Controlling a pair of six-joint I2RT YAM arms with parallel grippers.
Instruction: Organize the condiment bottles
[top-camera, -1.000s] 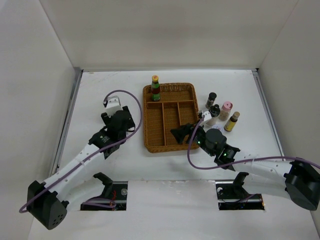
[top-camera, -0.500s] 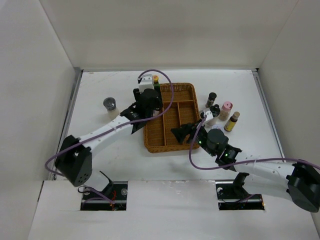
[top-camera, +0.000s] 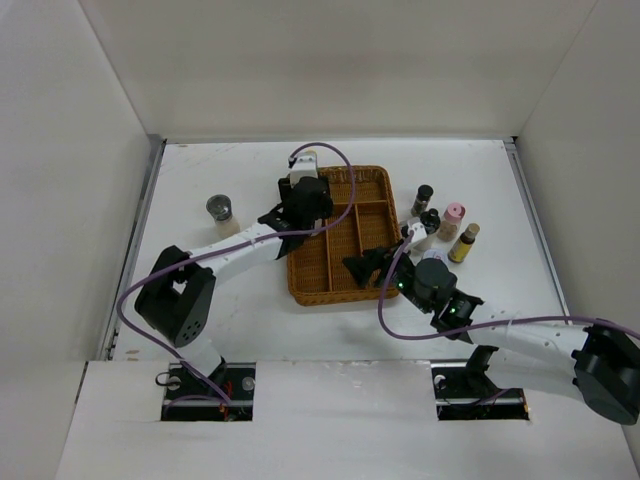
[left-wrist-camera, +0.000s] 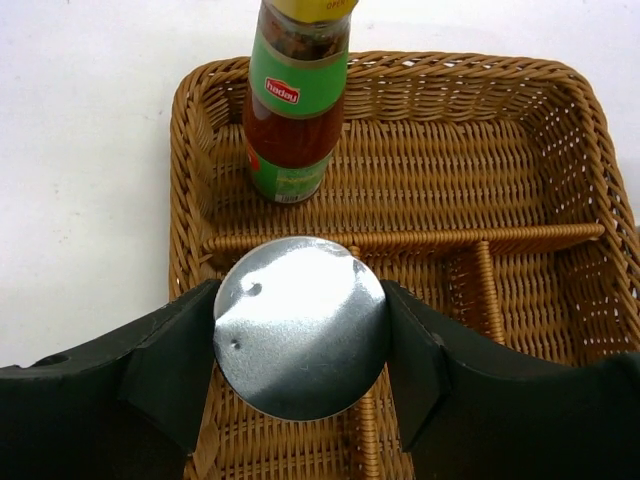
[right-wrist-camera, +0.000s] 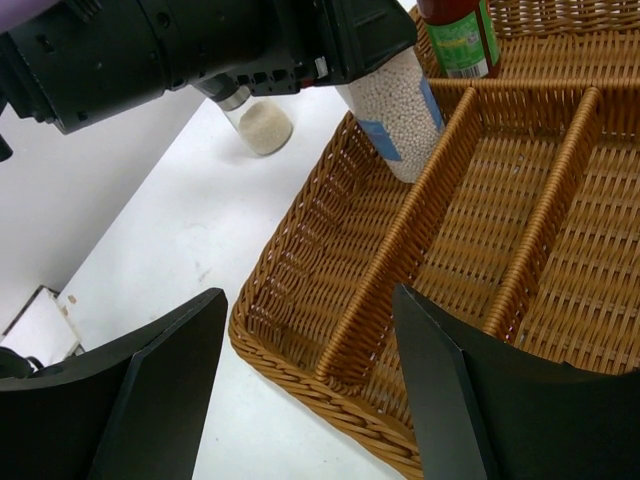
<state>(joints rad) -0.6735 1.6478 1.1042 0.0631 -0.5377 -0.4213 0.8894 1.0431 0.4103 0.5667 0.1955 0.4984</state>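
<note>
Wicker tray (left-wrist-camera: 420, 62): lying at the centre of the top view; dividers are splitting it into one wide section across the top and long sections below.
Left gripper (left-wrist-camera: 300, 345): clenching a silver-capped shaker (right-wrist-camera: 395, 110), with a finger pressing on each side of the cap.
Shaker position: hanging upright over the tray's left long section, just below the cross divider. Whether its base is touching the weave cannot be told.
Right gripper (right-wrist-camera: 310, 390): released, jaws spread, grasping nothing; hovering over the tray's lower right part in the top view.
Sauce bottle (left-wrist-camera: 297, 110): standing in the upper left corner of the wide section.
Items outside: one jar (top-camera: 220, 208) is standing on the table (top-camera: 200, 300) left of the tray; a cluster of bottles (top-camera: 454, 215) is standing right of it.
Step in hand: judged to be placing the shaker in the tray.
Next move: calling for a straight descent until the base is seating between rim and divider, then a release. Tipping, or catching the divider, is the risk.
</note>
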